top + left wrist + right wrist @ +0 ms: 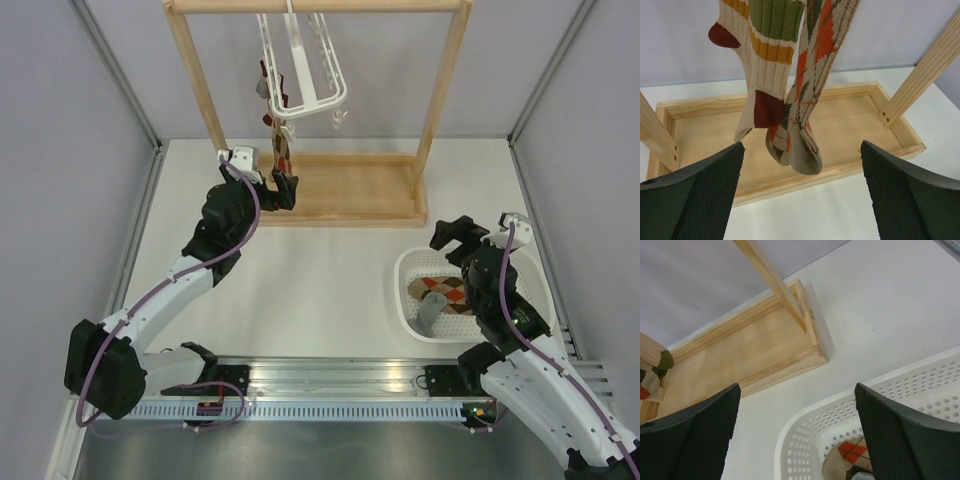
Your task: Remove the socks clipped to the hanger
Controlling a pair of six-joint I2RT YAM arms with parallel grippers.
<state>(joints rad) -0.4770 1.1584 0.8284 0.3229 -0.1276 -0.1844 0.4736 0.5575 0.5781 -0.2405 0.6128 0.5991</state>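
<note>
Two knit socks [767,75], striped and argyle, hang off white plastic hanger [312,72]. L gripper [801,145] open by their toes, R gripper [795,387] open near white perforated basket [790,440].

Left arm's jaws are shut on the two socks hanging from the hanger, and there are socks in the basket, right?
Not shut: the left wrist view shows those jaws wide open, the two hanging socks ungripped. The basket part is right.
</note>
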